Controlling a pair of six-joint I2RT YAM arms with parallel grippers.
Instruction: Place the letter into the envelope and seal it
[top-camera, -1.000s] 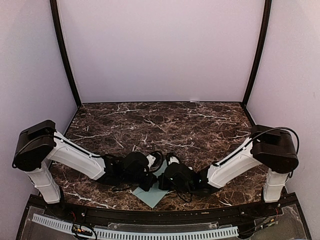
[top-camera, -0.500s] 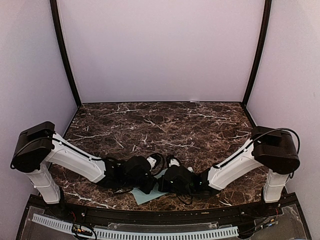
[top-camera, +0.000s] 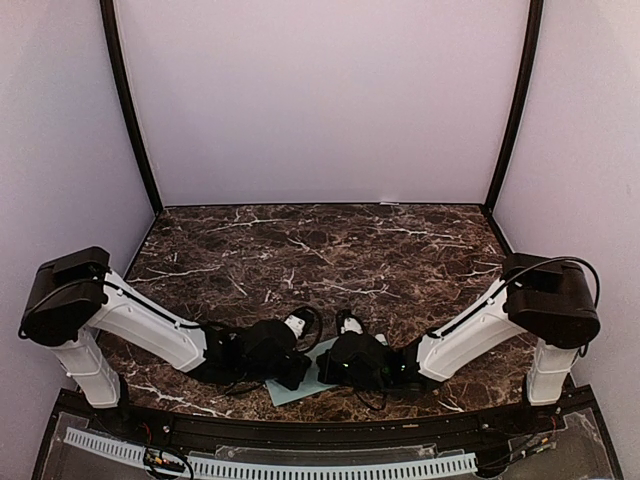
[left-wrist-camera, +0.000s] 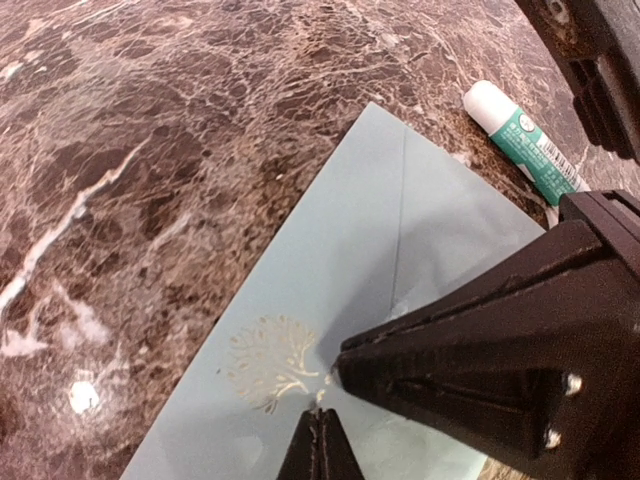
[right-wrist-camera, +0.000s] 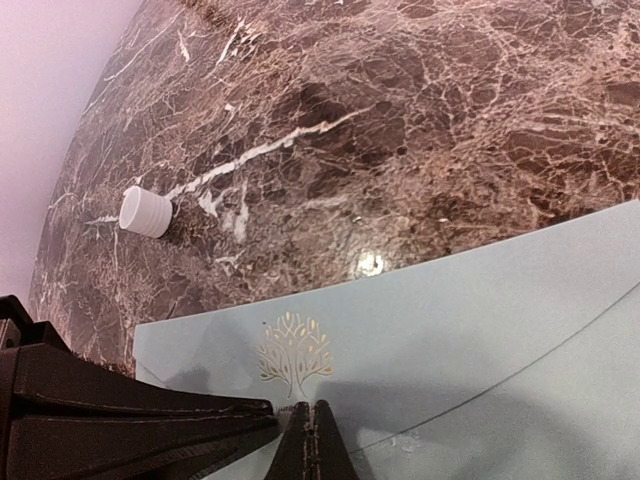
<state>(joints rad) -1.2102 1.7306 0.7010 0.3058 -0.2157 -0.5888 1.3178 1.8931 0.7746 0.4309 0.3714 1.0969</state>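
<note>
The worktop (left-wrist-camera: 150, 120) is glossy brown marble with white veins. The envelope (left-wrist-camera: 330, 270) lies flat on it near the front edge, between the two arms: smooth pale teal paper, rectangular, with straight fold seams and a small gold tree emblem (right-wrist-camera: 294, 352). Just past one corner lies a white glue stick (left-wrist-camera: 520, 140) with a green label, and a round white cap (right-wrist-camera: 146, 212) stands apart. The left end effector (left-wrist-camera: 320, 440) and the right end effector (right-wrist-camera: 310, 432) are both fully closed, gripping nothing, their pointed tips meeting on the envelope beside the emblem.
</note>
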